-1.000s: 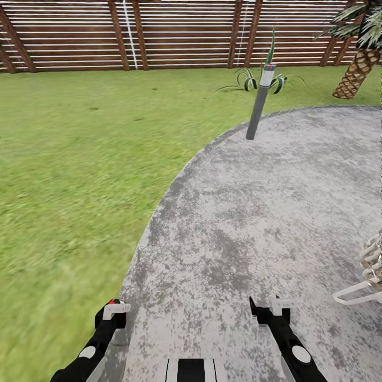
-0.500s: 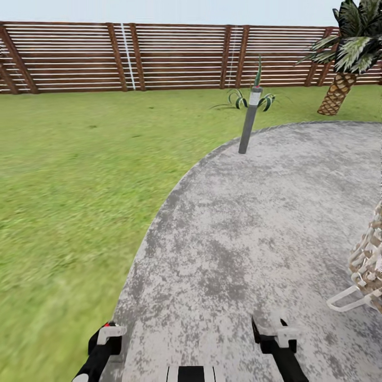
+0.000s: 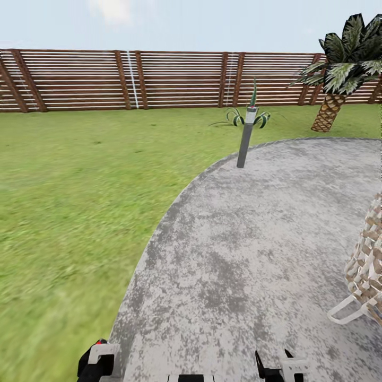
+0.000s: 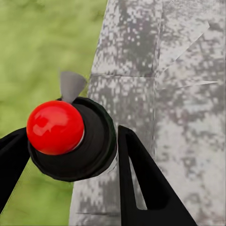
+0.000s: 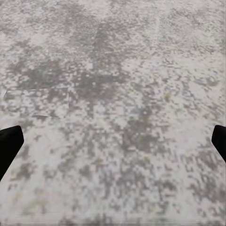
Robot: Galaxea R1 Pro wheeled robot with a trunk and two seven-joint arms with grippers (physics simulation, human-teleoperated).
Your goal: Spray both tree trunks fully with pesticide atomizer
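Tilting up since earlier, the camera shows sky; left gripper clamps the pesticide atomizer, right gripper spread.

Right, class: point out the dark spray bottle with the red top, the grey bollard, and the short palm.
Dark spray bottle with red top (image 4: pixel 55 127): left wrist view, on the red top.
Grey bollard (image 3: pixel 244 144): head view, on the mid-shaft.
Short palm (image 3: pixel 326 112): head view, on the scaly brown trunk.

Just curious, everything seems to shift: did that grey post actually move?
No. The grey post stays at the paving's edge before the spiky plant; the camera tilted.
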